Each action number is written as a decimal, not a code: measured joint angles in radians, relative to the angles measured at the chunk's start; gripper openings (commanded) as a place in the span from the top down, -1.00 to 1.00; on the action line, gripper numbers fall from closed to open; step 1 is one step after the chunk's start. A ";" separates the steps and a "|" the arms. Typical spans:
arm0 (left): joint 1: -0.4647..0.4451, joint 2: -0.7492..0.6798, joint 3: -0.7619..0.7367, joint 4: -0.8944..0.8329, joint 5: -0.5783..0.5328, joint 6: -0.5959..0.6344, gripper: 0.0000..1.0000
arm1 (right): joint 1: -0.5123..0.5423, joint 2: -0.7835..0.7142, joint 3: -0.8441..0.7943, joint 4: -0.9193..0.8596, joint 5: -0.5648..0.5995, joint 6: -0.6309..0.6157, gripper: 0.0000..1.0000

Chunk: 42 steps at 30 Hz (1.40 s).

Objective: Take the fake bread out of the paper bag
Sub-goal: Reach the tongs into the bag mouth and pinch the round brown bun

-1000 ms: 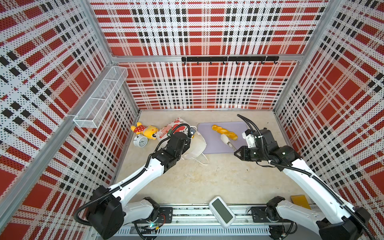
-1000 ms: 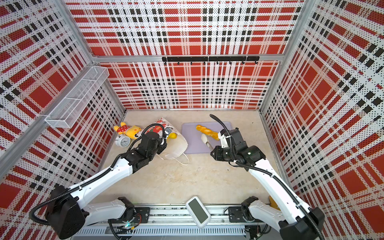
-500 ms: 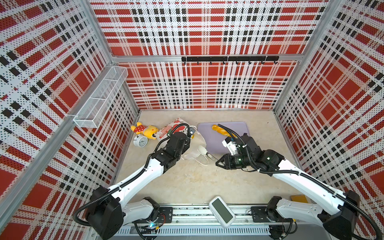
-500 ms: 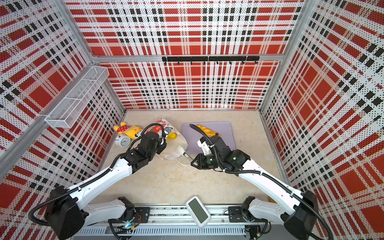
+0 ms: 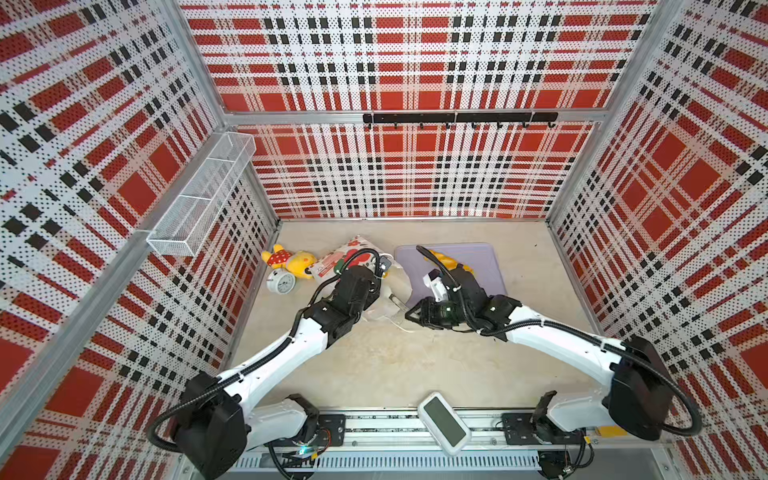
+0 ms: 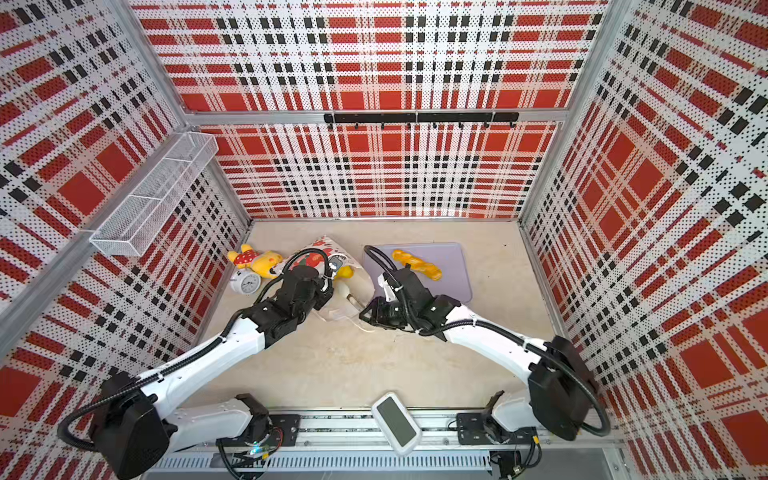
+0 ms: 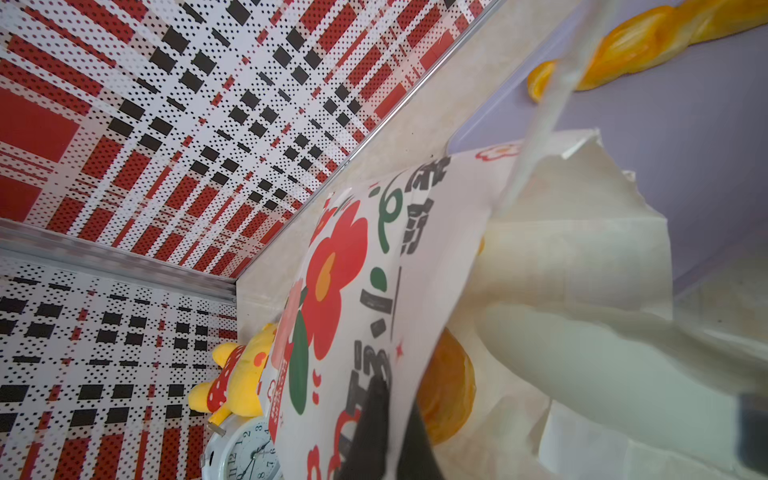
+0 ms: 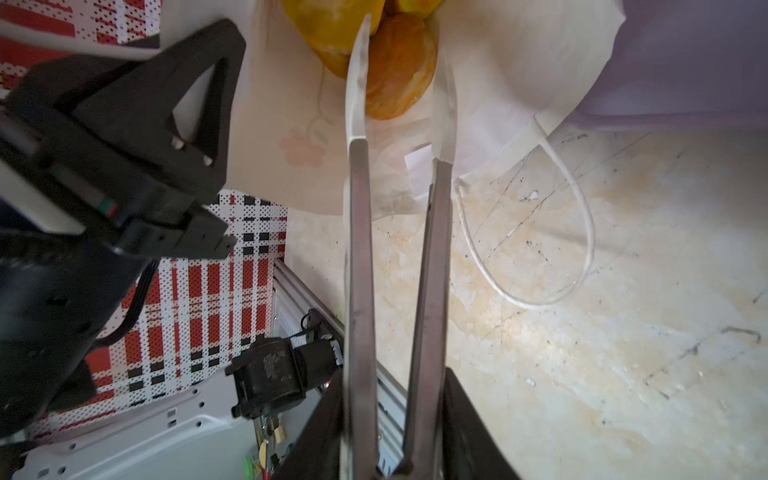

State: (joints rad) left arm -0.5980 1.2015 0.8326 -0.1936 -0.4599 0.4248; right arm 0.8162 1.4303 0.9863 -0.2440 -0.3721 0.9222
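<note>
Emptying the bag looks partly done, and the step in hand is the reach for the next piece. On the bench (image 5: 395, 365) the paper bag (image 5: 338, 262) lies on its side, its flowered face up and its mouth turned toward the purple mat (image 6: 453, 278) just beside it. One twisted loaf (image 6: 417, 264) lies out on that mat, well clear of the bag.

The left pincer (image 7: 386, 415) is clamped on the upper edge of the paper bag at its mouth, holding the paper up so the opening gapes. The right pincer (image 8: 402, 50) holds a pair of tongs, its long thin arms a little apart and pushed into that opening. Its tips sit on either side of a brown bun (image 8: 395, 95), which lies inside the bag with yellow loaves (image 8: 328, 25) behind it. Whether the tips already press on the bun cannot be told; they appear only to straddle it.

The next move, as I judge it, calls for closing the tongs squarely across the bun, then drawing it straight back out through the mouth while the left keeps the paper lifted. The glossy, rounded bun could slip from such narrow tips. A loose cord handle (image 8: 582, 232) lies on the bench beside the tongs and could snag.
</note>
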 measured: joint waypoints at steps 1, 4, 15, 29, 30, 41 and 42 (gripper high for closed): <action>0.000 0.000 -0.001 0.001 0.000 0.000 1.00 | 0.002 0.016 0.000 0.014 0.001 0.007 0.27; 0.000 0.000 -0.006 0.005 0.002 0.000 1.00 | 0.008 0.063 0.008 0.035 0.000 0.012 0.26; -0.019 -0.008 -0.027 0.004 0.010 0.008 1.00 | 0.021 0.193 0.084 0.054 -0.054 -0.037 0.24; -0.046 -0.018 -0.060 -0.001 0.010 0.012 1.00 | 0.021 0.348 0.141 0.131 -0.126 -0.062 1.00; -0.047 -0.018 -0.061 0.000 0.009 0.012 1.00 | 0.021 0.343 0.138 0.134 -0.125 -0.063 1.00; -0.056 -0.019 -0.065 0.010 -0.011 0.010 1.00 | 0.027 0.051 0.005 -0.015 -0.066 -0.106 1.00; -0.057 -0.019 -0.065 0.012 -0.015 0.009 1.00 | 0.027 0.031 0.003 -0.031 -0.060 -0.112 1.00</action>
State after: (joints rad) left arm -0.6552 1.1828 0.7673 -0.1814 -0.4751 0.4335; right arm 0.8429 1.4616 0.9897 -0.2749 -0.4320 0.8104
